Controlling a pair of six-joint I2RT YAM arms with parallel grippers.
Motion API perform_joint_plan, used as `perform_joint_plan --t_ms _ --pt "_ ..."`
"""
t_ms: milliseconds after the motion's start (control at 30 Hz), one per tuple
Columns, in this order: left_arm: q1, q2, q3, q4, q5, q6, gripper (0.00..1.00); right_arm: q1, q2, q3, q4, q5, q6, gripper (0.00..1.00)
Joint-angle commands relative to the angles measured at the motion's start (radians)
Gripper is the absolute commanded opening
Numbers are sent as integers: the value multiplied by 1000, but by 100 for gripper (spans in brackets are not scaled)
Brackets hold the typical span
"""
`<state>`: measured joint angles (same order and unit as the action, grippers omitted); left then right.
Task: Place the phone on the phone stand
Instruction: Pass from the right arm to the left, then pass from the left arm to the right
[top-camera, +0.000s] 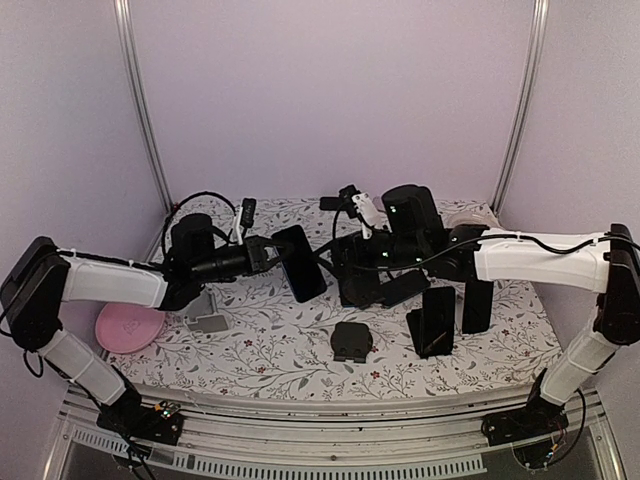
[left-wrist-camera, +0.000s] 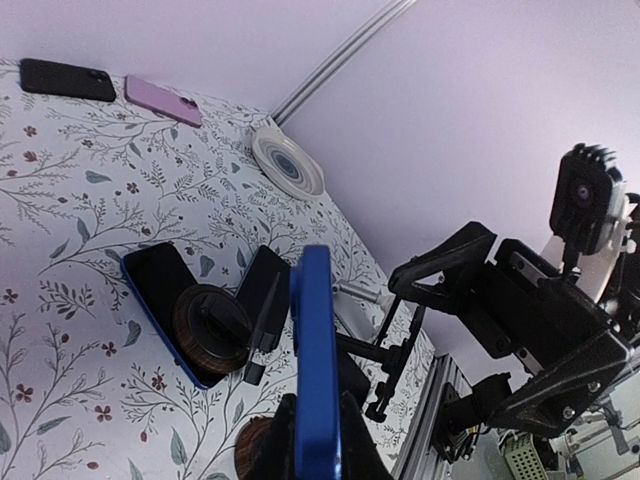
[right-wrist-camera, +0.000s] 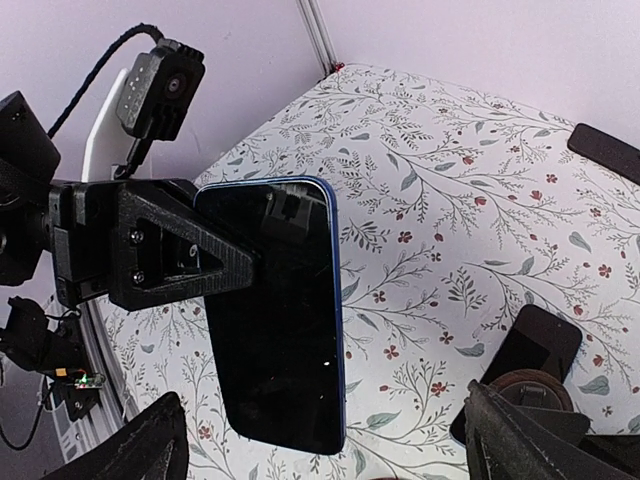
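My left gripper is shut on a blue-edged phone and holds it in the air over the middle of the table. In the left wrist view the phone stands edge-on between the fingers. The right wrist view shows its dark screen facing my right gripper. That gripper is open just right of the phone and does not touch it. A low black phone stand sits on the cloth in front of both grippers.
Two dark upright slabs stand to the right; the left wrist view shows another blue-edged phone, near the middle, with a round brown base. At the back lie a black phone, a purple phone and a white plate. A pink plate and a grey piece lie on the left.
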<state>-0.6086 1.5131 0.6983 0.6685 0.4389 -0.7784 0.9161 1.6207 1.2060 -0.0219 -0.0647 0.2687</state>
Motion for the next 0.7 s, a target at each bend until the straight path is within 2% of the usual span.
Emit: perform_joint_plan --t_ms 0,267,433,667 --pt "-25 -60 -15 46 70 93 0 -2 -90 -57 35 -21 35 96" --pt "-83 -88 -3 22 120 175 0 -46 -242 -235 170 -64 66 96" --pt "-126 -95 12 9 137 232 0 -72 -329 -301 195 -111 70 96" --pt "-173 -79 43 -1 162 282 0 -86 -421 -387 281 -252 46 93"
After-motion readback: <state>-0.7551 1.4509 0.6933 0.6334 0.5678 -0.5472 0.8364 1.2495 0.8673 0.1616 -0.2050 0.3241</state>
